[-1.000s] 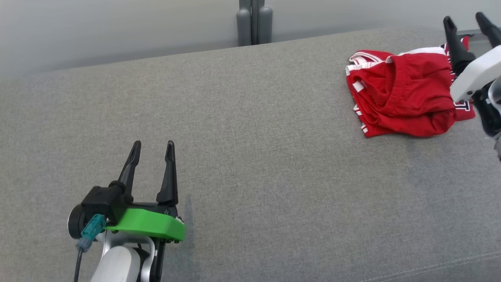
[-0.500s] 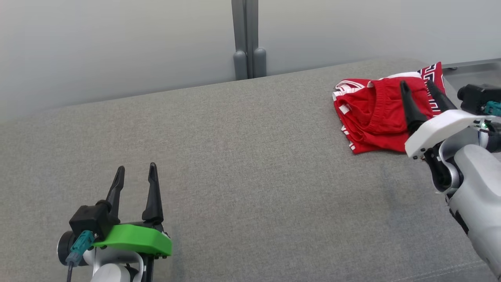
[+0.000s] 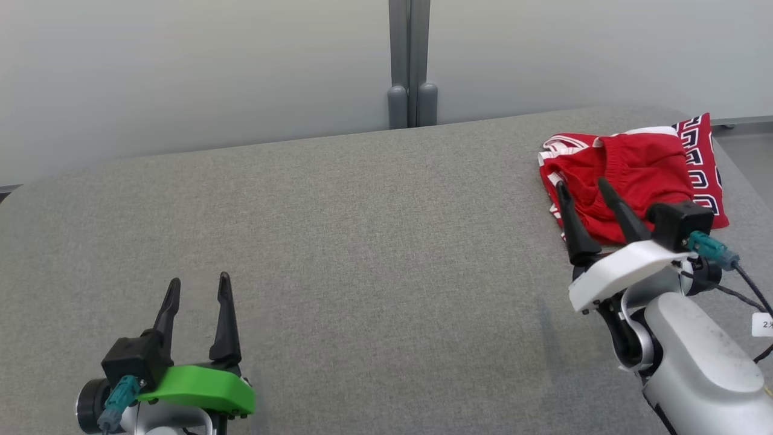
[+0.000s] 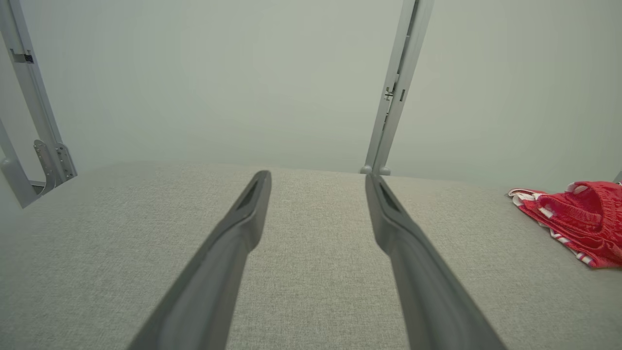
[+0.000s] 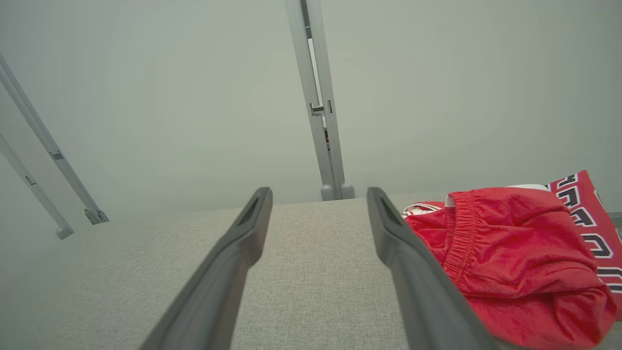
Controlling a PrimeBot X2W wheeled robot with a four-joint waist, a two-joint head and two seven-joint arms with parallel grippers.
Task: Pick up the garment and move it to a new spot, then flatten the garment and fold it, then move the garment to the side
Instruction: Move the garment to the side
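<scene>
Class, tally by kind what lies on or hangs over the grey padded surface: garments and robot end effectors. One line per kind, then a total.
Red garment: 1
End effectors: 2, the left end effector and the right end effector, both open
Total: 3

Grey fabric surf. (image 3: 362,241), pale wall (image 3: 181,60), metal post (image 3: 409,60).

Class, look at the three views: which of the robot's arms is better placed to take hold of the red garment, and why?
The right. The open right gripper is right beside the red garment, while the left gripper, also open, is far across the grey surface.
</scene>
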